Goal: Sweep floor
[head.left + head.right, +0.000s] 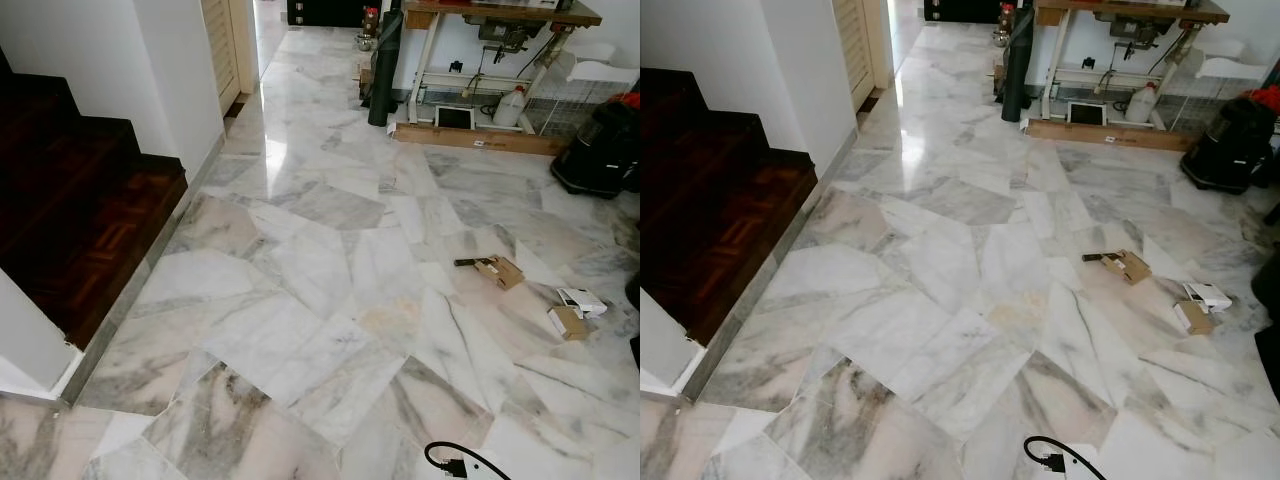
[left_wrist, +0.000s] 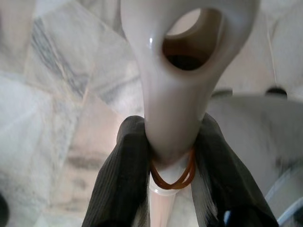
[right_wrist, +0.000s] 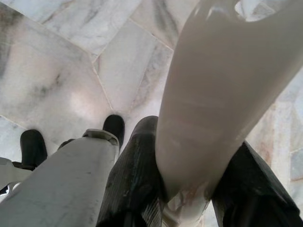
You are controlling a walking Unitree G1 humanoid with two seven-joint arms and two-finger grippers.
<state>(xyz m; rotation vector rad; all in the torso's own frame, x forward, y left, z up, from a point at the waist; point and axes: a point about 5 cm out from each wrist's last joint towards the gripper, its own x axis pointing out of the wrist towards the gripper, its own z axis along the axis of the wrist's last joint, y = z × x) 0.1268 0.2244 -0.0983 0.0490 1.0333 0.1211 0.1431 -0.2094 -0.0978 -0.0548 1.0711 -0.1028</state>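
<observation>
The marble floor [image 1: 300, 260] stretches ahead, with litter on its right side: a brown cardboard scrap [image 1: 500, 270], a second brown scrap [image 1: 567, 322] and a small white box [image 1: 582, 301]. In the left wrist view my left gripper [image 2: 169, 127] is shut on a glossy white handle [image 2: 165, 85] with a hanging hole at its end and an orange rubber band [image 2: 173, 177] around its neck. In the right wrist view my right gripper [image 3: 199, 142] is shut on another broad white handle [image 3: 222, 80]. What the handles carry is hidden.
Dark wooden stairs [image 1: 80, 220] rise on the left beside a white wall. At the back stand a work table [image 1: 500, 15], a black upright roll [image 1: 385, 70], a wooden plank [image 1: 480, 138] and a black appliance [image 1: 600, 150]. A black cable [image 1: 455, 462] lies on my arm.
</observation>
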